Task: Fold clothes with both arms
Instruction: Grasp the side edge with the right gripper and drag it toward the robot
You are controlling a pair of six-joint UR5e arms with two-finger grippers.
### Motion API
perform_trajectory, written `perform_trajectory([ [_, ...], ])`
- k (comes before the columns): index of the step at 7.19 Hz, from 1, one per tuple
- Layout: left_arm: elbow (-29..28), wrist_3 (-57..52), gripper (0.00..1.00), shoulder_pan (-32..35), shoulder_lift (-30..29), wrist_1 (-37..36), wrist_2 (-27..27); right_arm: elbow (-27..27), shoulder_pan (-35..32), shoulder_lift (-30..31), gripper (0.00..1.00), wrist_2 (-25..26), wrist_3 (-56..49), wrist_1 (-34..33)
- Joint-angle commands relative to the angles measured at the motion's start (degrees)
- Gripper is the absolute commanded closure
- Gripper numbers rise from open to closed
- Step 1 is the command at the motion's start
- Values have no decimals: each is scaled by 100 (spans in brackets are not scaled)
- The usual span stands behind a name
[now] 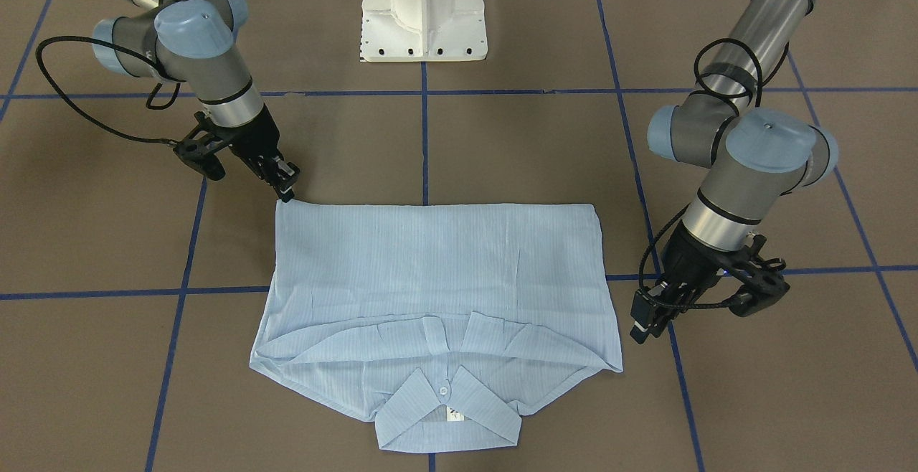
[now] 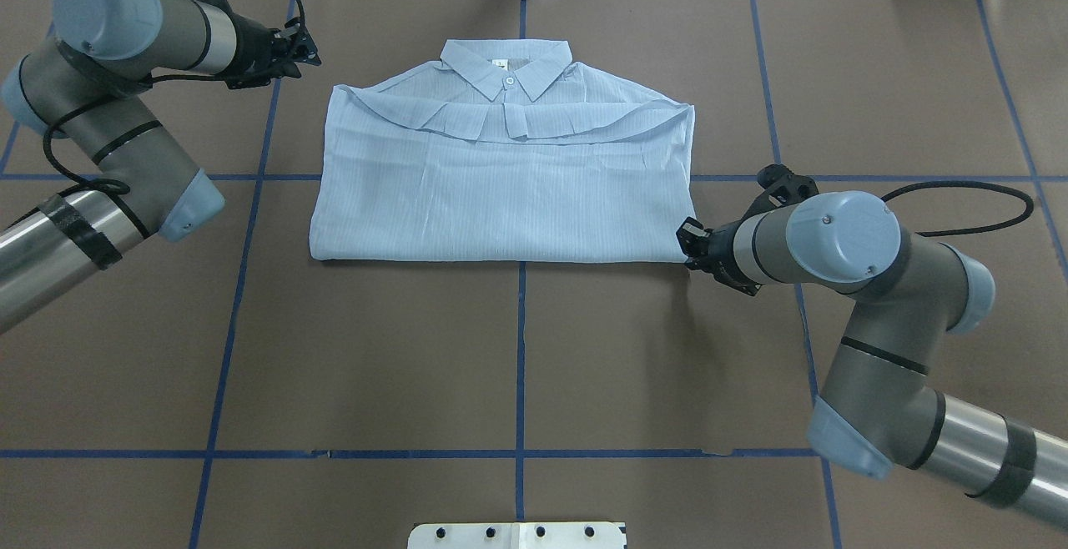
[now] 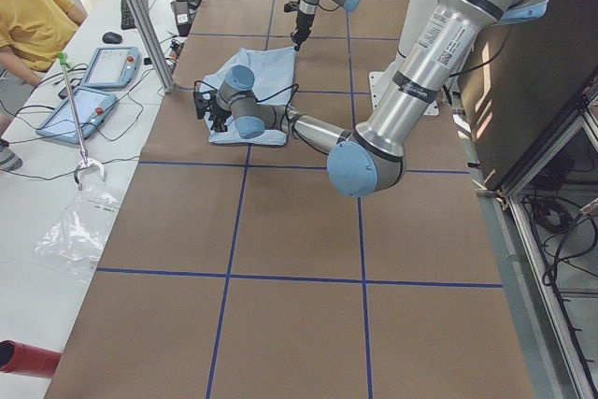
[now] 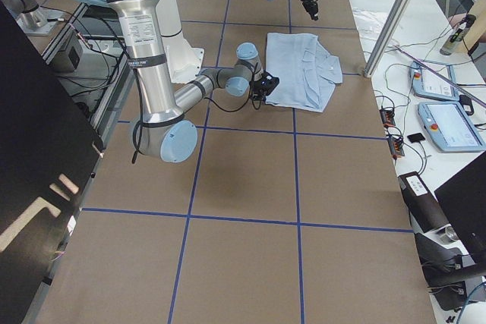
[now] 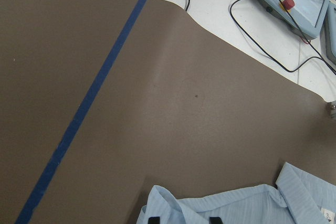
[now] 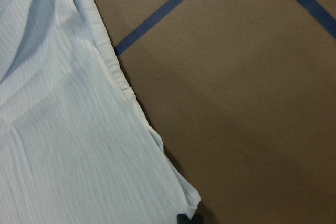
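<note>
Across the middle of the brown table (image 2: 517,349) lies the shirt (image 2: 501,198), folded once into a flat band, with its collar (image 2: 506,72) on the side away from the robot. It looks thin, light and limp. I judge it will sag and slide on itself rather than hold a shape, so a further fold probably needs both ends lifted level, pinched at the corners through all layers. The right gripper (image 2: 691,247) sits at the near right corner, touching the folded edge or just beside it; whether it has closed on cloth I cannot tell. The left gripper (image 2: 307,48) hovers just off the far left shoulder, its fingertips (image 5: 152,219) spread apart and holding nothing. That shoulder edge looks like the natural matching hold.
</note>
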State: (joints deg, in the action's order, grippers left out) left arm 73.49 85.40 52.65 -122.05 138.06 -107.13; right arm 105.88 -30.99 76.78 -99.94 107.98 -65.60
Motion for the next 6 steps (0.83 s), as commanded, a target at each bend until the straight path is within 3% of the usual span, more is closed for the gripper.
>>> perform_trajectory([
  [1,103,12,58,9,15,-7,-10,1288,677,677,100,-174,204,-853],
  [2,330,38,58,-26,50,-33,-36,1843,1326,889,100,-202,588,-1380],
  [4,1451,91,57,-131,932,-59,-210,2820,2304,883,100,-507,898,-2872],
  [6,2560,729,53,-629,1935,-51,-414,3017,2999,891,100,-659,1284,-3082],
])
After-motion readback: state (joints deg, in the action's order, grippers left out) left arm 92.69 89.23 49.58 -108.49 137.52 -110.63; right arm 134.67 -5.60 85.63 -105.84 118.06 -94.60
